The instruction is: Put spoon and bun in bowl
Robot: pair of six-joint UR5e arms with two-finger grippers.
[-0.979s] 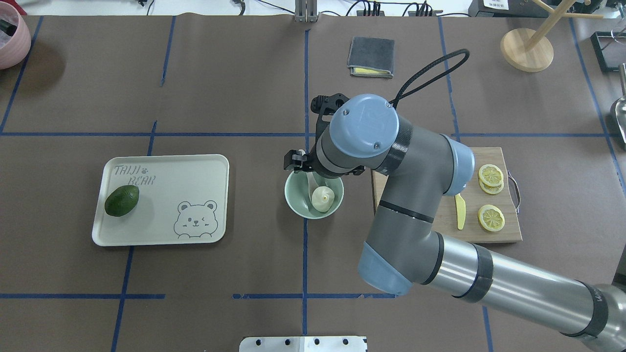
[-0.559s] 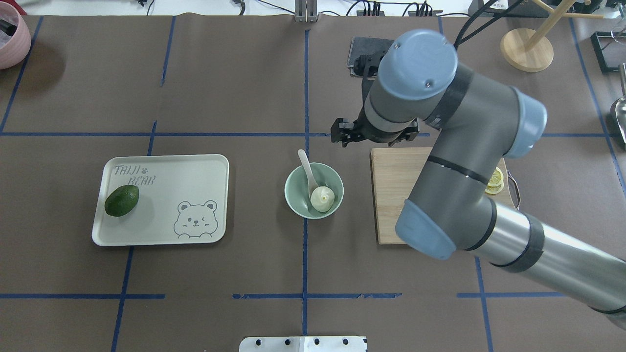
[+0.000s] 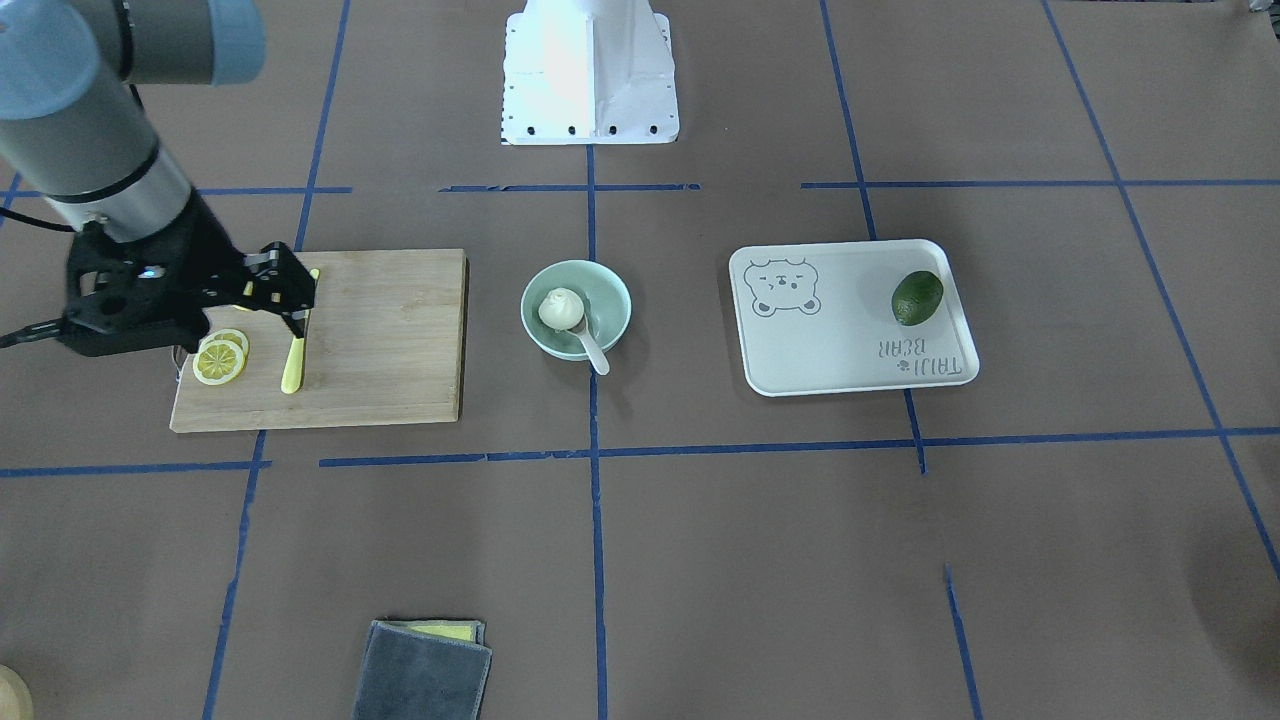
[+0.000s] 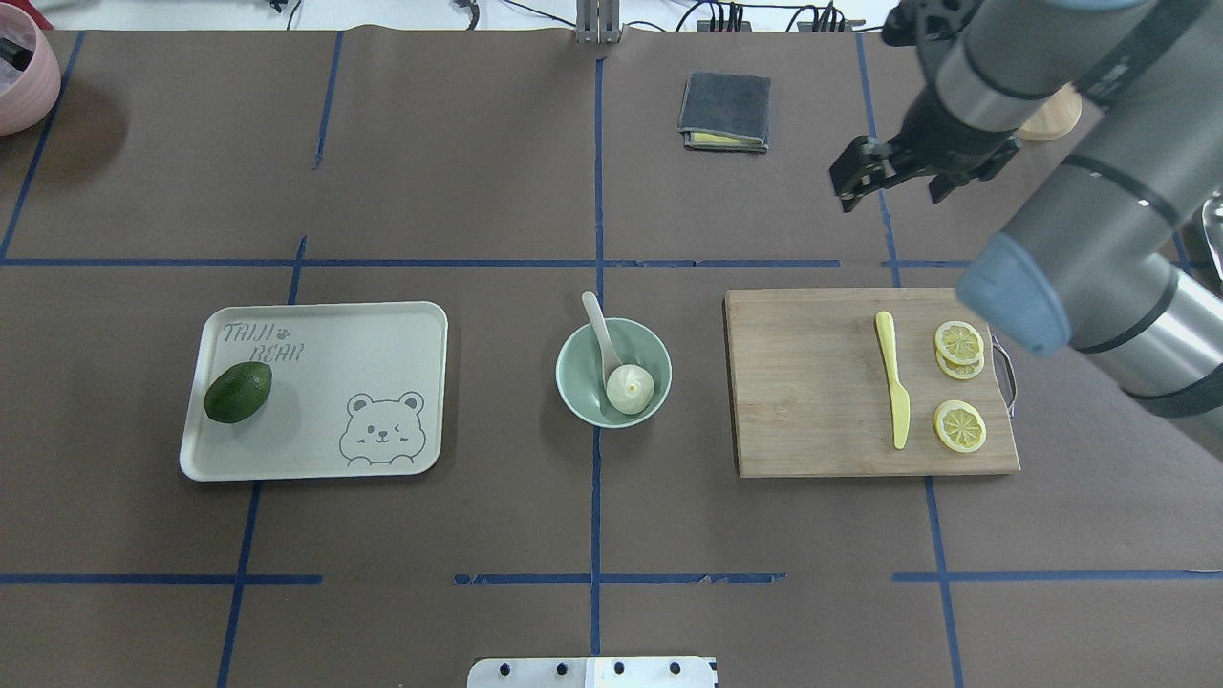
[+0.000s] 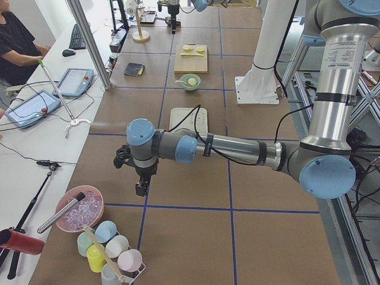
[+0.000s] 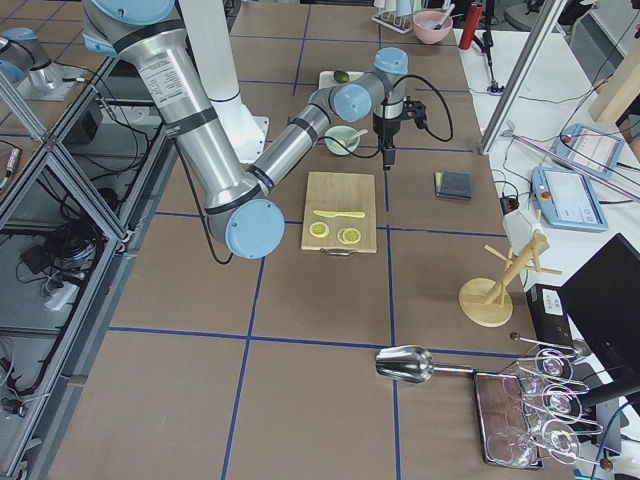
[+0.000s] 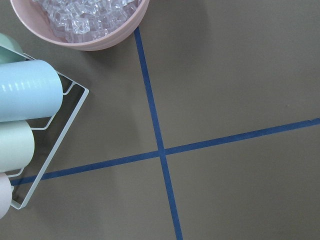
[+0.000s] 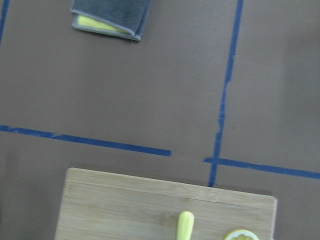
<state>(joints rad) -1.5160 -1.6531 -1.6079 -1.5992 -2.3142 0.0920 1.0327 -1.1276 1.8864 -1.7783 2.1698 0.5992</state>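
Note:
The pale mint-green bowl (image 4: 573,387) stands at the table's middle. The white bun (image 4: 630,389) sits inside it. The white spoon (image 4: 599,328) lies in the bowl with its handle over the far rim. In the front-facing view the bowl (image 3: 610,300) holds the bun (image 3: 561,308) and the spoon (image 3: 592,350). My right gripper (image 4: 860,177) is open and empty, high above the table beyond the cutting board, well right of the bowl. My left gripper (image 5: 139,187) shows only in the left side view, far from the bowl; I cannot tell if it is open.
A wooden cutting board (image 4: 812,382) right of the bowl carries a yellow knife (image 4: 893,382) and lemon slices (image 4: 958,342). A white bear tray (image 4: 363,334) with an avocado (image 4: 238,392) lies left. A grey cloth (image 4: 724,110) lies far back. A pink ice bowl (image 7: 80,25) and cups (image 7: 25,95) sit below my left wrist.
My right gripper has risen from over the spoon handle at the bowl and moved right and away, past the cutting board. The spoon and bun stay in the bowl.

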